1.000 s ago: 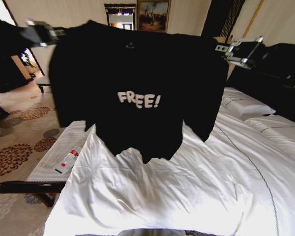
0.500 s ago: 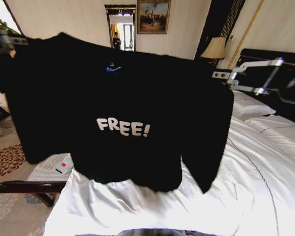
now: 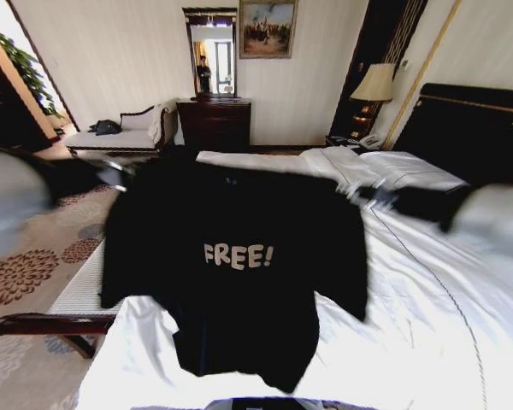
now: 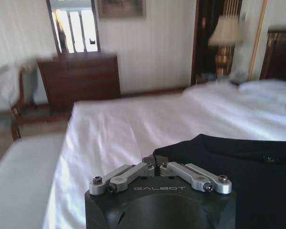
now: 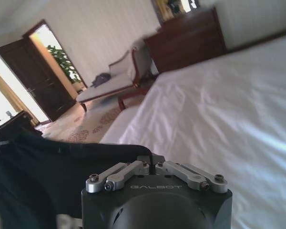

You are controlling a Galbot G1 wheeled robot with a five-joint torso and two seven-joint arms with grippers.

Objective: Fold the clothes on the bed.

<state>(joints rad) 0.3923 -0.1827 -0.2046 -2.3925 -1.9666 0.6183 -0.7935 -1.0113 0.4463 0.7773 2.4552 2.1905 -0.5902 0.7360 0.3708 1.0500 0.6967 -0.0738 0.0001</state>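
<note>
since half a second ago the t-shirt has come lower over the bed, hem at its near edge, left gripper and right gripper each pinched closed on a shoulder; advise lowering both evenly, keeping it taut.

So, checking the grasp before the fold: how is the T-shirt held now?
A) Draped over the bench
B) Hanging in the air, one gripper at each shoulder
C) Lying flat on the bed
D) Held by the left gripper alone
B: the T-shirt hangs spread above the bed, the left gripper and right gripper each pinching a shoulder edge.
</note>
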